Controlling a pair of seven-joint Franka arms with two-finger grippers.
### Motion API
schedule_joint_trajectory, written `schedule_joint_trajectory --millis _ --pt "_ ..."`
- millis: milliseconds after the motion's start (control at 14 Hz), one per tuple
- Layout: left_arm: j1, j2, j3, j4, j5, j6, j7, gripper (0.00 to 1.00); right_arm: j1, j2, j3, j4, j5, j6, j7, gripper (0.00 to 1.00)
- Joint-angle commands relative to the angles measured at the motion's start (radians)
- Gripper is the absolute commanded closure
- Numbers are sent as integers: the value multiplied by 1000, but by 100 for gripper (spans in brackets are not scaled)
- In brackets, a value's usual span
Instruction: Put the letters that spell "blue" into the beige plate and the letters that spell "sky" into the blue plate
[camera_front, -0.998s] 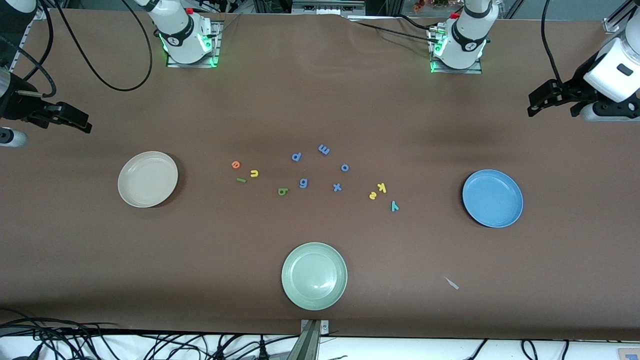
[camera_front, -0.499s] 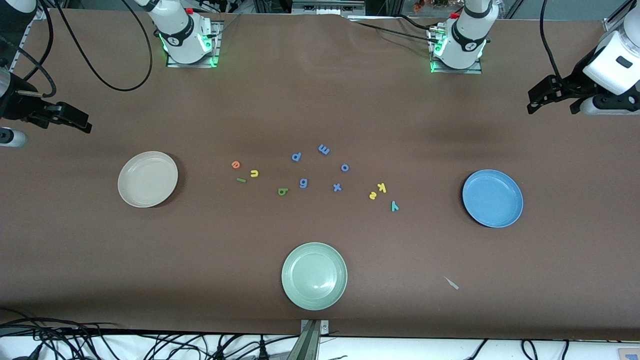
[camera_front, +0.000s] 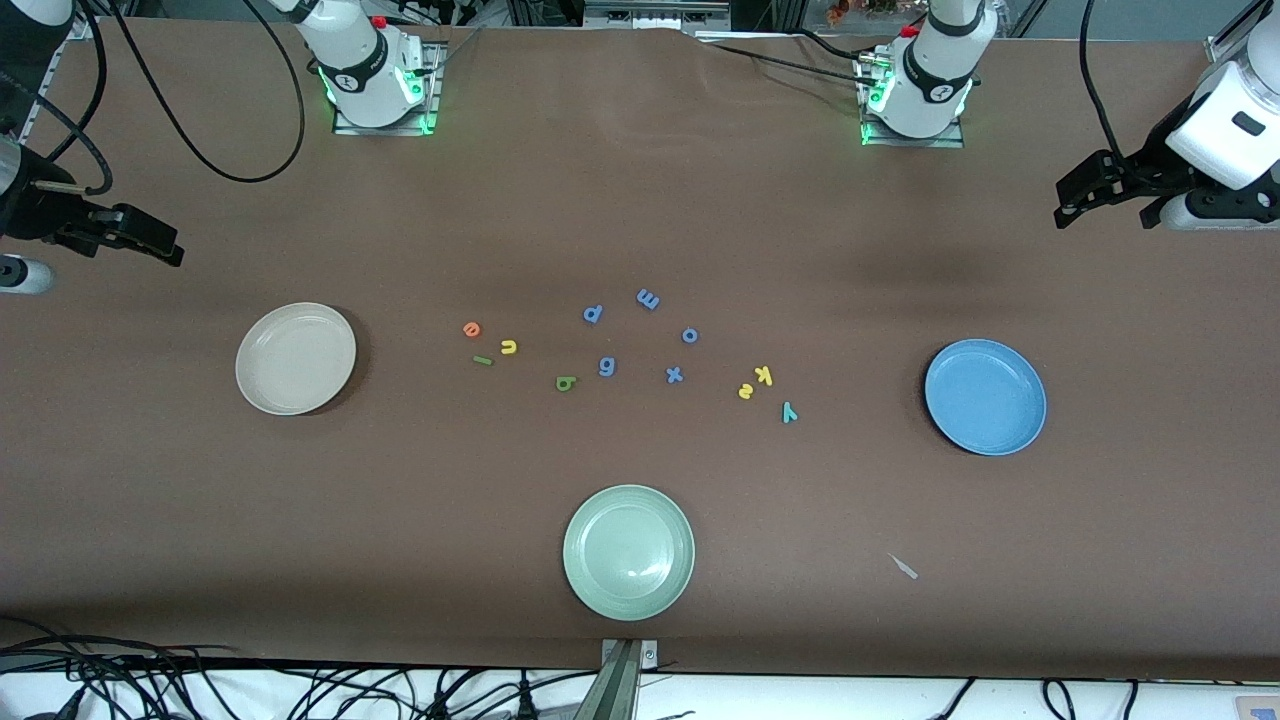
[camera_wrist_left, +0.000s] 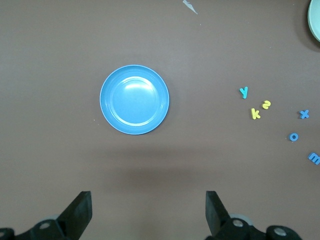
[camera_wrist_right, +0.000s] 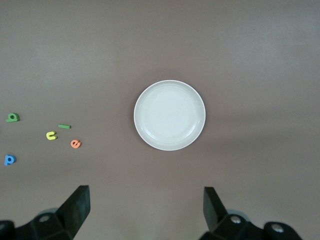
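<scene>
Nothing has been sorted yet: every letter lies loose on the brown table (camera_front: 640, 200) and both target plates are bare. Taking the pale green plate (camera_front: 628, 551) as the landmark, the beige plate (camera_front: 295, 358) lies farther from the front camera than it and toward the right arm's end, the blue plate (camera_front: 985, 396) likewise toward the left arm's end. Between them, farther from the camera than the green plate, sit the orange e (camera_front: 472, 329), yellow u (camera_front: 508, 347), green l (camera_front: 483, 360) and green b (camera_front: 565, 383) on the beige plate's side, and the yellow k (camera_front: 763, 375), yellow s (camera_front: 745, 391) and teal y (camera_front: 789, 411) on the blue plate's side, with blue-purple distractors (camera_front: 607, 366) in the middle. The right gripper (camera_front: 150, 242) hangs high off the table's edge near the beige plate, fingers spread wide and empty; the left gripper (camera_front: 1085, 200) hangs the same way near the blue plate. I judge the first pick should be an outlying letter, approached straight down with the fingers narrowed first, since neighbours like s and k lie close enough to be nudged.
</scene>
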Motion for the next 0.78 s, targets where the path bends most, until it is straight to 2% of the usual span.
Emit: schedule_joint_trajectory --millis 0,143,713 --pt "-6 50 -11 82 -7 -19 -6 0 -4 7 3 19 4 -16 1 0" --pt "-6 64 -3 110 -9 -49 -2 0 -4 7 3 19 4 -16 1 0" --pt "-6 64 -4 110 -10 -51 -2 0 -4 7 3 19 4 -16 3 0"
